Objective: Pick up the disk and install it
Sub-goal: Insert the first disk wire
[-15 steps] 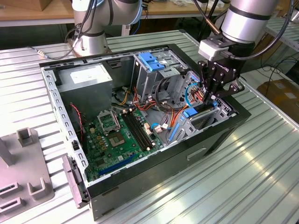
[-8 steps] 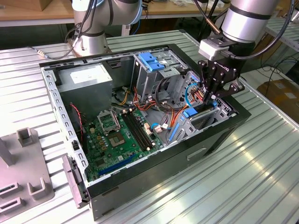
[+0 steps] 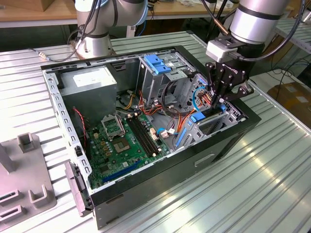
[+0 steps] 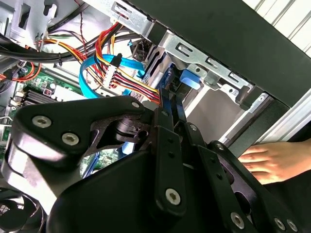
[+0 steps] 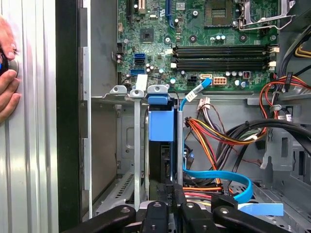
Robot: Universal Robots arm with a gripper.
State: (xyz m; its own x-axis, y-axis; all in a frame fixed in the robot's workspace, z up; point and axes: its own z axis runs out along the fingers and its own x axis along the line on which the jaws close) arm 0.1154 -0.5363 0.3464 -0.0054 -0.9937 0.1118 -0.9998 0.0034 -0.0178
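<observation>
The disk [image 5: 160, 124] stands on edge in a metal bay at the front corner of the open computer case [image 3: 160, 184]. Its blue frame [image 3: 197, 118] shows on top, and the grey body is mostly hidden in the slot. My gripper [image 3: 215, 101] reaches down into the case from above, on the exterior view's right. In both wrist views the black fingers [image 5: 167, 206] sit close together on the disk's thin blue edge [image 4: 168, 90], so the gripper [image 4: 170, 114] is shut on it.
Red, yellow and blue cables [image 5: 218, 136] crowd the bay's side. The green motherboard [image 3: 121, 141], a grey box with a white sticker [image 3: 92, 80] and a blue-topped cage [image 3: 158, 63] fill the case. A person's hand [image 4: 277, 158] rests by the case wall. A grey fixture [image 3: 24, 170] sits on the exterior view's left.
</observation>
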